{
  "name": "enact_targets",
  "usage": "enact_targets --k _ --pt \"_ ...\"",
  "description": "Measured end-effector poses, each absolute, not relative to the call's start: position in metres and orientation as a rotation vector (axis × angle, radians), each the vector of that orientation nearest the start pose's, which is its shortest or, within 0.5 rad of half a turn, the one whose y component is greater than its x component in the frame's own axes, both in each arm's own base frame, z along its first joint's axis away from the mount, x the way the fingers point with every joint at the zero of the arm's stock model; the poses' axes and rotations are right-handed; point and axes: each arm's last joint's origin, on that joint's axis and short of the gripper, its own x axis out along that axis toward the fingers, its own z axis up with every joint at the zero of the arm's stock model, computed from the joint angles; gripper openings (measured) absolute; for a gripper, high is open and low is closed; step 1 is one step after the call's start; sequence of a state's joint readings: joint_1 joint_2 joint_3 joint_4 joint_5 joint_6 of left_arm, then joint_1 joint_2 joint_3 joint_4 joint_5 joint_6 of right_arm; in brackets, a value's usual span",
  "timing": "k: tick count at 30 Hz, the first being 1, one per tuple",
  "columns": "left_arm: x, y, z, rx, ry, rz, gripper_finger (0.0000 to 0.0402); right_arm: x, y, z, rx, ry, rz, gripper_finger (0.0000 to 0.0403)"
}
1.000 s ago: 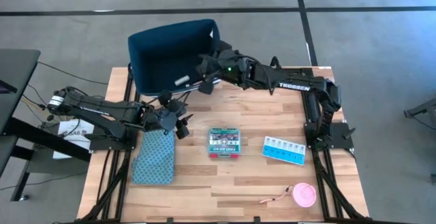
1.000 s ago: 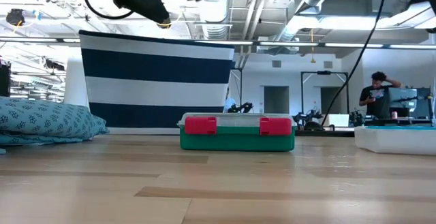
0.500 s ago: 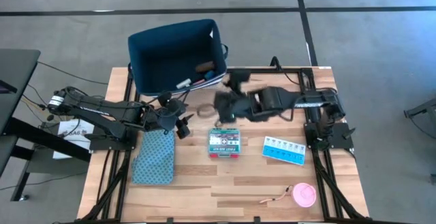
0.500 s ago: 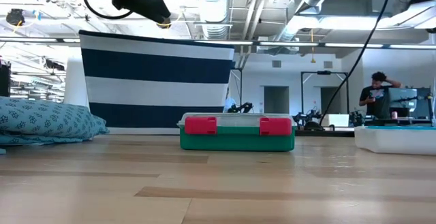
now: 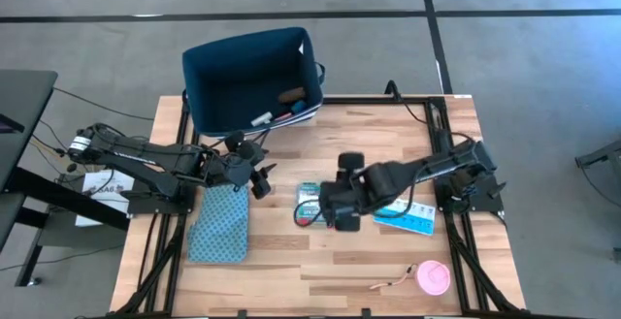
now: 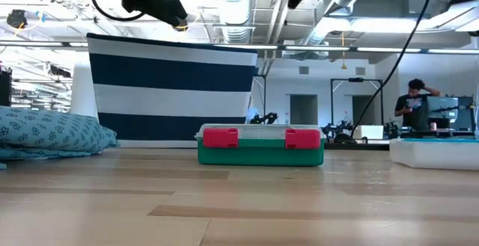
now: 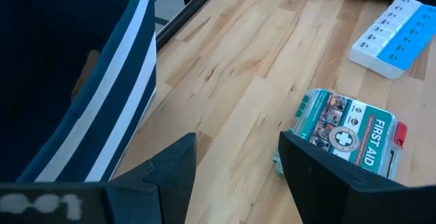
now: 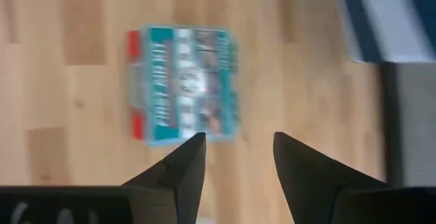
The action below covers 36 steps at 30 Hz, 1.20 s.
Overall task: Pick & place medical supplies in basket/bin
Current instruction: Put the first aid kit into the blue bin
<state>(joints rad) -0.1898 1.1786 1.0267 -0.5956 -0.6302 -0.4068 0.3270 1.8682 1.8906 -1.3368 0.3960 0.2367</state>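
Note:
The green-white flat box [image 8: 182, 81] lies flat on the wood near the table's middle; in the low view the box [image 6: 260, 145] shows its red latches. My right gripper [image 8: 235, 157] hangs open above it, touching nothing, and its arm covers most of the box [image 5: 308, 203] from overhead. The light blue pill organiser [image 5: 412, 219] lies to the right, the pink disc [image 5: 433, 277] near the front right corner. The navy bin [image 5: 247, 77] stands at the far edge, with a brown block [image 5: 291, 94] and a white tube [image 5: 260, 118] inside. My left gripper [image 7: 238, 157] waits open beside the bin.
A blue patterned cloth pouch [image 5: 219, 224] lies flat at the left front, below the left gripper [image 5: 254, 172]. Bare wood shows along the near edge between pouch and pink disc. A person [image 6: 413, 104] stands far off in the room behind the table.
My right arm has swung from above the bin's right rim toward the near edge, and now hangs over the green-white box. The box, organiser, disc and pouch have stayed where they were.

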Motion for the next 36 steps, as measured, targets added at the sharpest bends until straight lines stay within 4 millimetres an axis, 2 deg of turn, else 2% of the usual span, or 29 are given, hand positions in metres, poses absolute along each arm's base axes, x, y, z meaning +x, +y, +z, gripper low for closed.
enact_targets --k 7,13,19,29,36 --pt "0.236 -0.028 0.307 -0.090 0.604 0.529 0.0199 0.360 0.130 0.298 -0.216 1.097 -0.122 0.0169" --pt "0.236 -0.029 0.307 -0.090 0.604 0.529 0.0199 0.361 0.133 0.285 -0.154 1.094 -0.109 0.0181" --pt "0.236 -0.029 0.307 -0.090 0.604 0.529 0.0199 0.365 0.137 0.265 -0.117 1.084 -0.021 0.0191" --pt "0.236 -0.029 0.307 -0.090 0.603 0.530 0.0199 0.379 0.143 0.210 -0.155 1.184 -0.018 0.0180" --pt "0.236 -0.029 0.307 -0.090 0.603 0.531 0.0199 0.384 0.146 0.184 -0.158 1.265 0.015 0.0173"
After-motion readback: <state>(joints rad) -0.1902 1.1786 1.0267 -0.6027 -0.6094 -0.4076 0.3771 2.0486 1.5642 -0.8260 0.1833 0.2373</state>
